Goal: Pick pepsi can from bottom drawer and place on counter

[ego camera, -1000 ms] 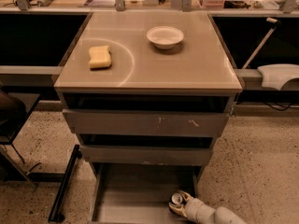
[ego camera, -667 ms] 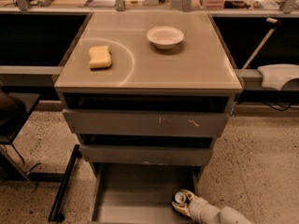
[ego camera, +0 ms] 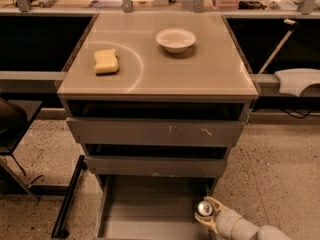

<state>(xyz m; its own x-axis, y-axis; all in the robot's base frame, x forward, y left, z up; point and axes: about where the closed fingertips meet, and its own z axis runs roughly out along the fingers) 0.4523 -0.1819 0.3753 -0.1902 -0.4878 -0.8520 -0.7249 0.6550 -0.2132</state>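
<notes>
Camera view, looking down on a drawer cabinet from the near side.

Showed the gripper low at the near right, reaching into the open bottom drawer on a pale arm coming from the right. Had its two pale fingers clamped on either side of the pepsi can, silver pull-tab end turned up toward the camera. Found the can in the drawer's near right corner, just beside the right wall. Saw it raised off the drawer floor.

Judged as the lift-out step. Best done with a firm grip and a straight rise first, given the right wall so close to the can. Then drawn toward the near side before climbing, to pass clear of the middle drawer front, the scratched drawer front and the thin near edge of the counter above.

Offered open room on the counter: yellow sponge at the left inside the pale arc, white bowl at the far centre, bare surface along the near and right parts. Judged the near right area the safest landing, well apart from both and back from the edge. Beside the cabinet, open speckled floor to the right and a black bar to the left.
</notes>
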